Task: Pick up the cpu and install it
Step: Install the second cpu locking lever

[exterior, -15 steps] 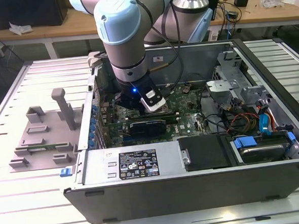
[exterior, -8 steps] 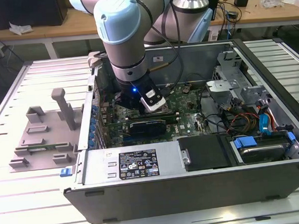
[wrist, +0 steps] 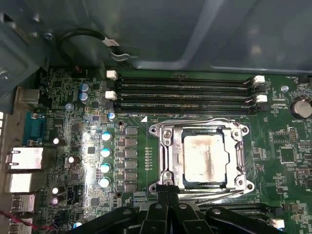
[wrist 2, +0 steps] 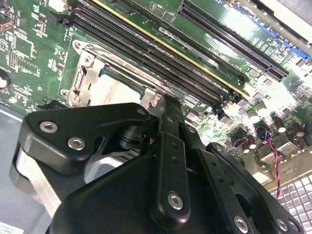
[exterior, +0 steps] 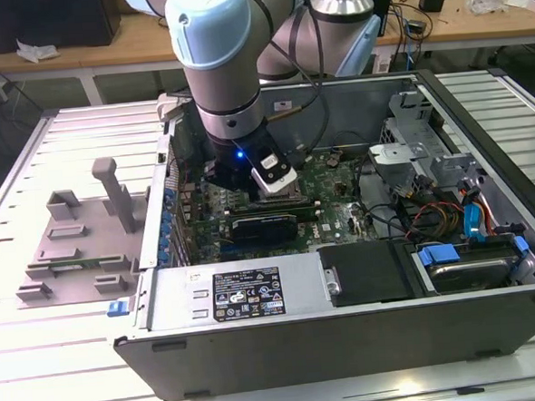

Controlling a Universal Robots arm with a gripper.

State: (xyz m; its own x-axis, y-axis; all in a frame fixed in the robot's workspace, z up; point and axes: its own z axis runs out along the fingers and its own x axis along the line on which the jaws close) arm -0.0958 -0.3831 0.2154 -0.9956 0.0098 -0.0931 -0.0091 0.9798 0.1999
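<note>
The cpu (wrist: 204, 158), a flat square chip with a dull silver top, lies inside the motherboard socket, framed by the metal load plate (wrist: 162, 134). The second wrist view also has the cpu (wrist 2: 114, 90) in the socket, partly behind the black fingers. My gripper (wrist: 165, 195) is shut with its fingertips pressed together at the socket's edge, just beside the chip, and nothing shows between them. In the exterior view the gripper (exterior: 271, 180) reaches down into the open computer case over the motherboard (exterior: 336, 205).
Long memory slots (wrist: 185, 92) run beside the socket. Capacitors (wrist: 105, 153) and rear ports (wrist: 22, 158) crowd the board. A power supply (exterior: 246, 293), cables (exterior: 432, 213) and a drive bay (exterior: 467, 265) fill the case. A grey fixture (exterior: 79, 239) lies outside the case at the exterior view's left.
</note>
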